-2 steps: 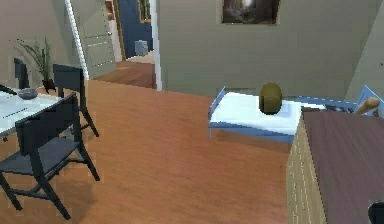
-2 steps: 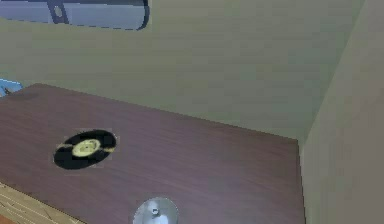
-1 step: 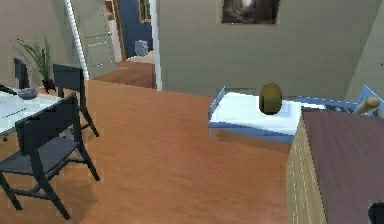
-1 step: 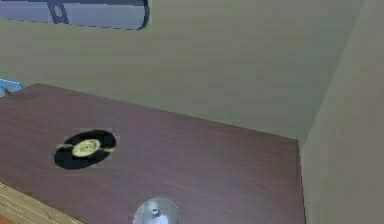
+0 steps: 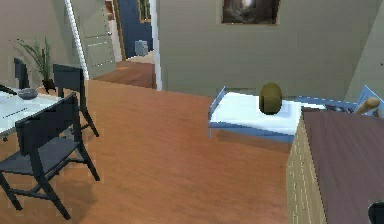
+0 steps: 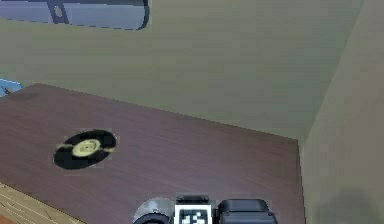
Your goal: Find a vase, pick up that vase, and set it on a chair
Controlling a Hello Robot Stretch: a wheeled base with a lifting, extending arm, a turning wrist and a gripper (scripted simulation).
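**Nothing I can read**

I find no word, number or sign that I can read. The white square (image 6: 192, 213) at the arm side view's bottom edge carries black marks, but they form a blocky pattern and no letters. The dark disc (image 6: 84, 149) lying on the brown tabletop (image 6: 210, 150) has a yellow centre label, too small for me to make out any print. The framed picture (image 5: 250, 10) on the wall in the forward view is a dim image; I can tell no writing on it.

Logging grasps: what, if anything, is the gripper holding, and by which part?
Cannot tell: the gripper sits at the arm side view's bottom edge, its far end cut off.
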